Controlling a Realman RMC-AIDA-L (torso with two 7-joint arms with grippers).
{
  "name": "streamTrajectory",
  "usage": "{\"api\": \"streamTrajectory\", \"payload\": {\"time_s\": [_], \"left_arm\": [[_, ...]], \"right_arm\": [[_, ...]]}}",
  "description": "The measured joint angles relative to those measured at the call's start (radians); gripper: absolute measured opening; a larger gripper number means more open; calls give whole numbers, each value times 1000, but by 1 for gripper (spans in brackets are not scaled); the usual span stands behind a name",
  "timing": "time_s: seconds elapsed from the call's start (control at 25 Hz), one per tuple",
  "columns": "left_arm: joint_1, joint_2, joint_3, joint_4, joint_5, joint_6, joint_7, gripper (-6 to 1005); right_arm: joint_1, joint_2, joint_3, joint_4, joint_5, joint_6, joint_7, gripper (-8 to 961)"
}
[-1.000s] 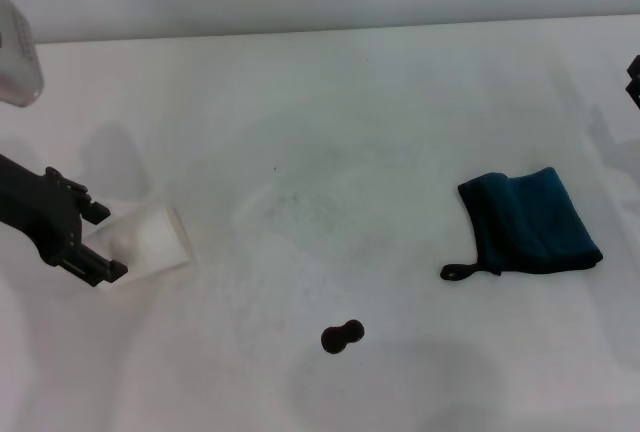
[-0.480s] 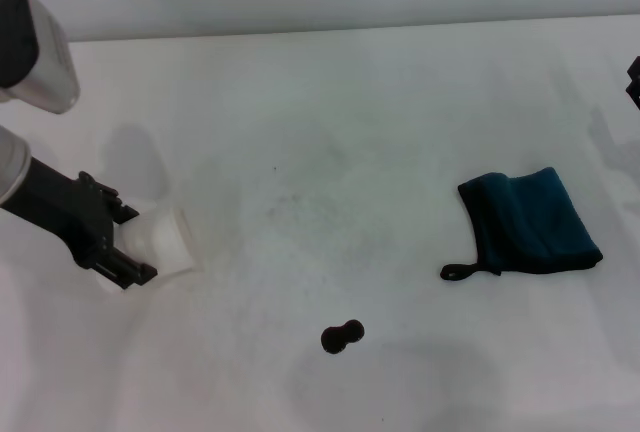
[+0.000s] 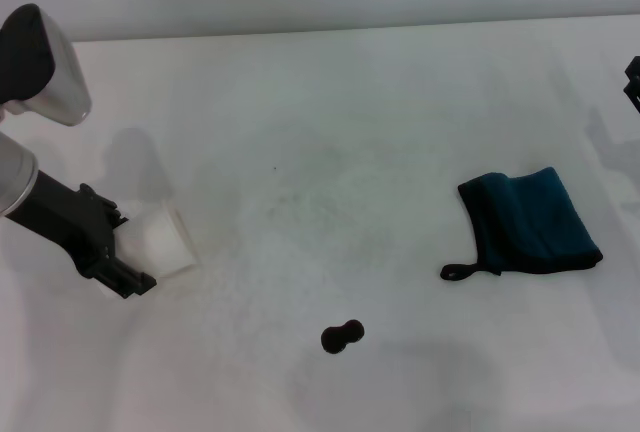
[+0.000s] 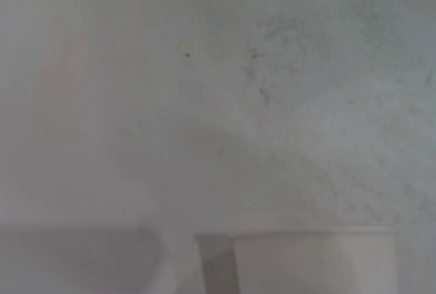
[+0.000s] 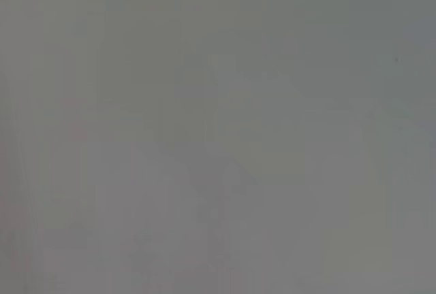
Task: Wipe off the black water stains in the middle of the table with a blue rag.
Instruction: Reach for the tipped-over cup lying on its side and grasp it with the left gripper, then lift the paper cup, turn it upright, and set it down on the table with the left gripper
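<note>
The black water stains are one small two-lobed blot on the white table, near its front middle. The blue rag lies folded at the right, its black loop pointing toward the left. It is well apart from the blot. My left gripper is at the left, open around a white paper cup that lies on the table. The cup's white wall also shows in the left wrist view. Only a dark sliver of my right gripper shows at the right edge, far from the rag.
A tiny dark speck marks the table behind the blot and also shows as the speck in the left wrist view. Faint grey smudges spread over the middle. The right wrist view shows only a plain grey surface.
My left arm has swung further into view from the left. Its gripper has shifted right and turned with the cup. The rag, the blot and the right arm have not moved.
</note>
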Motion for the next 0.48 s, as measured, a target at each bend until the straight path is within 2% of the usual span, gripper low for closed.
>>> {"api": "streamTrajectory", "payload": {"time_s": [0.28,0.48], "left_arm": [[-1,0,-1,16,-8,-22,2,824],[0,1,-2,23,-63,-36,20,792]], "right_arm": [[3,0,-3,2,-3,0,0,749],[2,0,-2,2,-5,0,0,749]]}}
